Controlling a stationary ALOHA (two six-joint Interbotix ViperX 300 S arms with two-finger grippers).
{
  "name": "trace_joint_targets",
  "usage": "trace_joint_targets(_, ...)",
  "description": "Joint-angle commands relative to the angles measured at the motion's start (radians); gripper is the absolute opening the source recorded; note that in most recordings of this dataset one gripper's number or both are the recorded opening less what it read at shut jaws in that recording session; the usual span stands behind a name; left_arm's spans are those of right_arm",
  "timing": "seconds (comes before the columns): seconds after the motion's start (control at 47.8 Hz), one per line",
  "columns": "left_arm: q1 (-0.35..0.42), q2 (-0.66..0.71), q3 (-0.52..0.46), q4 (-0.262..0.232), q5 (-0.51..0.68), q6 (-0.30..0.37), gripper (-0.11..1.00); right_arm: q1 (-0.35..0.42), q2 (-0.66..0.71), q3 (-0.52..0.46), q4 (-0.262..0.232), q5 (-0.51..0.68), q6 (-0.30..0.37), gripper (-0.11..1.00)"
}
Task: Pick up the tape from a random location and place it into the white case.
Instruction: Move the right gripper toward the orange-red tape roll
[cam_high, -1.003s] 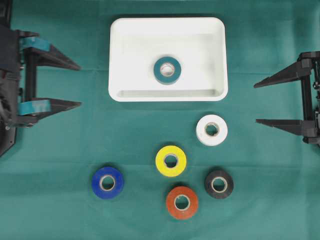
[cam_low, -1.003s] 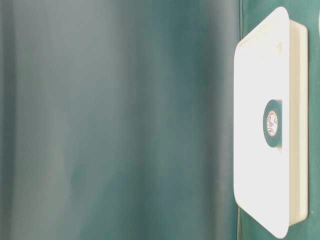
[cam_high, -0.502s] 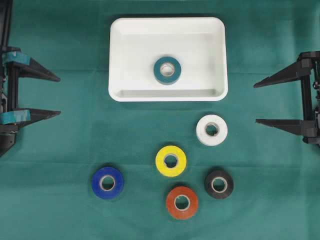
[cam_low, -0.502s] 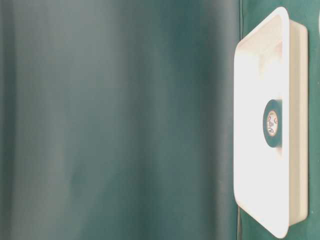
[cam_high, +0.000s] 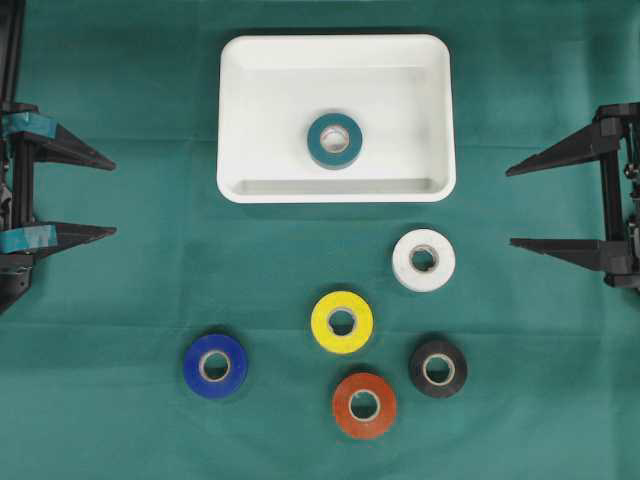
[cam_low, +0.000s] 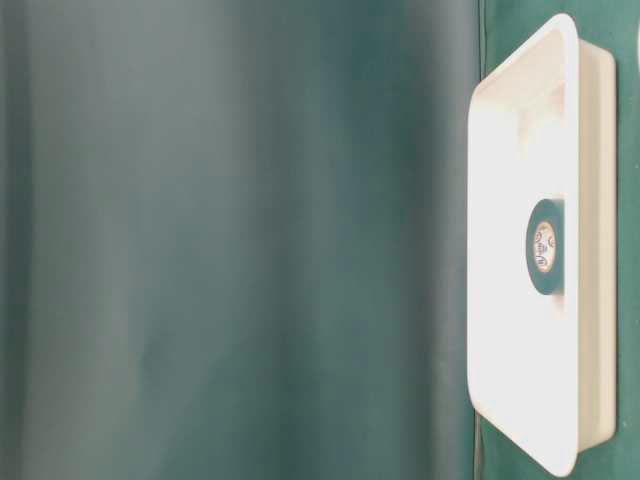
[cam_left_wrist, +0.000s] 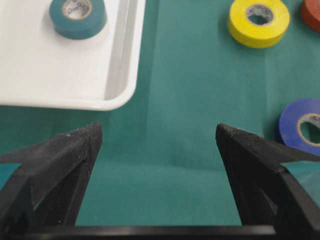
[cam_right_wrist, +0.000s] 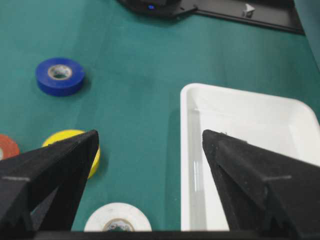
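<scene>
Overhead view: white case (cam_high: 336, 190) lies on the green cloth (cam_high: 140, 280) at upper centre; teal tape roll (cam_high: 334, 140) lies flat inside it, near the middle of the floor.
Overhead, loose rolls: white roll (cam_high: 423, 260), yellow roll (cam_high: 342, 321), black roll (cam_high: 437, 368), red roll (cam_high: 364, 405) and blue roll (cam_high: 215, 365) lie flat on the cloth below the case, all apart from one another.
Overhead, left gripper (cam_high: 108, 197): at the left edge, jaws spread wide, nothing between them.
Overhead, right gripper (cam_high: 512, 206): at the right edge, jaws spread wide, nothing between them.
Table-level view: picture is turned on its side; white case (cam_low: 575, 120) and teal tape roll (cam_low: 544, 246) inside it show at the right; the rest is blurred green.
Left wrist view: left gripper (cam_left_wrist: 159, 135) wide apart over bare cloth; case corner (cam_left_wrist: 117, 95) with the teal tape roll (cam_left_wrist: 78, 17) at upper left; yellow roll (cam_left_wrist: 258, 22) and blue roll (cam_left_wrist: 302, 127) at right.
Right wrist view: right gripper (cam_right_wrist: 150, 137) wide apart and empty; white case (cam_right_wrist: 187, 150) ahead at right; blue roll (cam_right_wrist: 60, 76), yellow roll (cam_right_wrist: 75, 142) and white roll (cam_right_wrist: 117, 217) at left.
</scene>
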Motion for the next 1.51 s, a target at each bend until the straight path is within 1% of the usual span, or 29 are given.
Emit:
trace_joint_targets(0.0,0.000,0.005,-0.012,-0.002,-0.008,-0.002,0.97,-0.002,0.005,-0.026,-0.002,-0.005,0.002,0.90)
trace_joint_targets(0.314,0.000,0.005,-0.014,0.000,-0.009,-0.003,0.97,0.000,0.003,-0.026,0.009,0.005,0.006,0.90)
trace_joint_targets(0.46,0.000,0.006,-0.014,-0.002,-0.008,-0.002,0.97,0.021,0.003,-0.026,0.014,0.014,0.006,0.90)
trace_joint_targets(0.627,0.000,0.005,-0.014,-0.002,-0.008,-0.002,0.97,0.072,0.006,-0.026,0.018,0.023,0.006,0.90)
trace_joint_targets(0.753,0.000,0.006,-0.014,-0.002,-0.008,-0.003,0.97,0.127,0.008,-0.025,0.020,0.040,0.006,0.90)
trace_joint_targets(1.108,0.000,0.005,-0.014,-0.002,-0.008,-0.003,0.97,0.330,0.011,-0.026,0.020,0.077,0.008,0.90)
trace_joint_targets(1.212,0.000,0.005,-0.015,-0.002,-0.008,-0.003,0.97,0.373,0.015,-0.026,0.021,0.083,0.008,0.90)
trace_joint_targets(1.484,0.000,0.005,-0.014,-0.002,-0.006,-0.003,0.97,0.380,0.035,-0.032,0.020,0.078,0.006,0.90)
